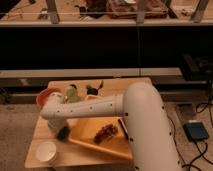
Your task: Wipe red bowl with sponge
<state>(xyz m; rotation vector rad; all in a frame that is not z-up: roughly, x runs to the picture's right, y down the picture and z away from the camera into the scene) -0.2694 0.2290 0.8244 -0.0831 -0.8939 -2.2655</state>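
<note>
One wooden table (tool on sponge)

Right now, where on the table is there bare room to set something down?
Bare wood: the back right corner of the table, behind the arm, and the left edge between red bowl and white cup. Crowded: the tool, shut on the sponge, beside the tray.
</note>
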